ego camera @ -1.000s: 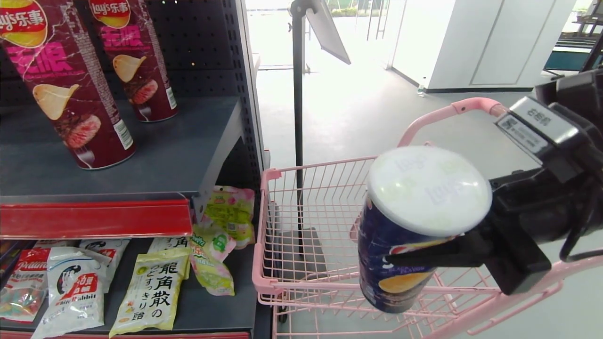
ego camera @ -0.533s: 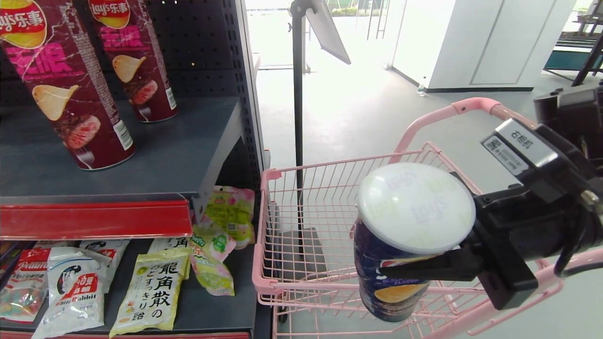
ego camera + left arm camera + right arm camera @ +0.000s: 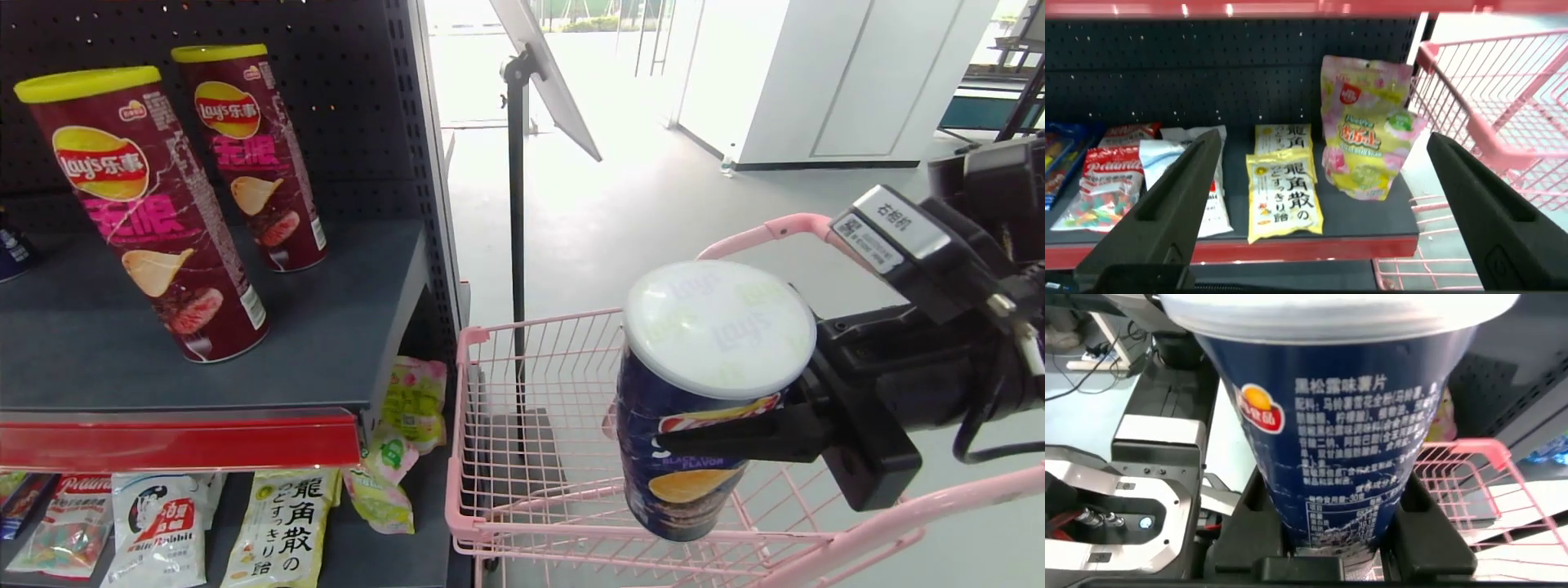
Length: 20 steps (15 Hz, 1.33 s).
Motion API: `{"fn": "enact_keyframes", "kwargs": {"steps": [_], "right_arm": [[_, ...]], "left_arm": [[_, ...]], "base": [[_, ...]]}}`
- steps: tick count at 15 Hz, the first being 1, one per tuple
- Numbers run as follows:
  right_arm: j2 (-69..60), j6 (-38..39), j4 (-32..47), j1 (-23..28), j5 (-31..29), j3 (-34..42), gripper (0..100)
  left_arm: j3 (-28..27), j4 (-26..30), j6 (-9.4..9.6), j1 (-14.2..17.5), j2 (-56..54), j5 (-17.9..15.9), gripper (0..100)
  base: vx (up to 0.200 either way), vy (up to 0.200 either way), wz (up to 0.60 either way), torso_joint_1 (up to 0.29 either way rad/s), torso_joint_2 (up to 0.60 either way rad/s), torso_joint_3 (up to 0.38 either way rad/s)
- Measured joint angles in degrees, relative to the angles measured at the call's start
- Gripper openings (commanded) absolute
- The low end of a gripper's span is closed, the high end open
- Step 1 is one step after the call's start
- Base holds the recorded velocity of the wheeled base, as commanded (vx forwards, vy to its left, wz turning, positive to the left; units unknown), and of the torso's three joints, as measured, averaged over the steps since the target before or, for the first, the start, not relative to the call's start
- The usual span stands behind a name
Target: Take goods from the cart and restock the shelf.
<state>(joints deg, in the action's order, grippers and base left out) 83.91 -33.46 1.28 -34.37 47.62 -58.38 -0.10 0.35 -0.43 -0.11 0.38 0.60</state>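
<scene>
Your dark blue chip can [image 3: 682, 482], white lid up and nearly upright, sits clamped in the right gripper [image 3: 1341, 539], lifted above the pink wire cart [image 3: 555, 532]. The cart stands just beside the shelf [image 3: 326, 327]. On its grey upper board a near maroon chip can [image 3: 155, 220] and a far maroon chip can [image 3: 261, 163] stand upright, both yellow-lidded.

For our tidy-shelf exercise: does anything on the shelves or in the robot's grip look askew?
The pink-and-green plastic snack bags at the lower shelf's cart-side end slump crookedly against each other, unlike the flat yellow packets beside them. The dark blue cylindrical chip can in the right tool looks upright.
</scene>
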Motion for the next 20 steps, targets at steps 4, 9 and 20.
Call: {"fn": "enact_keyframes", "kwargs": {"steps": [4, 9, 20], "right_arm": [[-0.1, 1.7, 0.1, -0.1, 0.2, -1.4, 0], [-0.3, 1.9, 0.1, -1.0, 0.1, -2.5, 0], [-1.0, 1.7, 0.6, -5.1, 0.0, 2.5, 0]], "left_arm": [[0.0, 0.0, 0.00, 0.0, 0.0, 0.0, 100], [0.0, -0.1, 0.00, 0.0, 0.0, 0.0, 100], [0.0, 0.0, 0.00, 0.0, 0.0, 0.0, 100]], "base": [[0.000, 0.000, 0.00, 0.225, -0.56, -0.333], [0.000, 0.000, 0.00, 0.247, -0.58, -0.331], [0.000, 0.000, 0.00, 0.078, -0.17, -0.093]]}}
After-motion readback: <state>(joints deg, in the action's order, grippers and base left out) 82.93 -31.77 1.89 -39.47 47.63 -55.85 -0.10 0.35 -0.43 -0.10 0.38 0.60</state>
